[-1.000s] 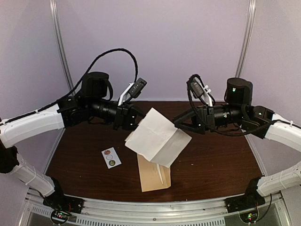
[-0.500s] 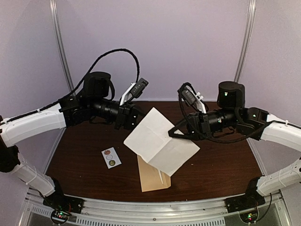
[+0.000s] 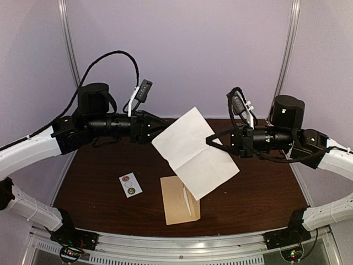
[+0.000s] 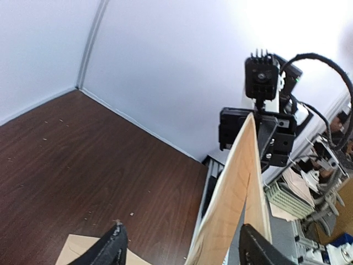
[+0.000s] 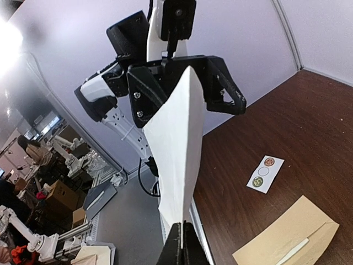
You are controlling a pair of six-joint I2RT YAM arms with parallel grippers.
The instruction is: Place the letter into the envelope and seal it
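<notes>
The right tool (image 3: 212, 139) is clenched on the right-hand edge of the letter (image 3: 193, 152), a white sheet with fold creases. In the right wrist view the right tool (image 5: 178, 243) is seen pinched shut on the sheet's near edge, and the letter (image 5: 176, 143) rises from it almost edge-on. The sheet is held in the air above the surface (image 3: 99, 176), tilted, with its upper corner toward the back wall and its lower corner hanging over the envelope.

The left tool (image 3: 161, 125) is held just beside the letter's upper left edge with its jaws spread and nothing gripped. In the left wrist view its two black fingers (image 4: 113, 248) are seen wide apart, and the letter (image 4: 234, 204) passes between them, nearer the right-hand one. Whether the sheet touches that finger cannot be told.

The envelope (image 3: 177, 201), of tan kraft paper, lies flat on the dark wooden surface near the front edge, between the two arms. Its upper right part is hidden in the top view by the letter. A pale strip is seen along it in the right wrist view (image 5: 287, 237).

A small white sticker card (image 3: 130, 185) with round dots lies flat to the left of the envelope, apart from it.
</notes>
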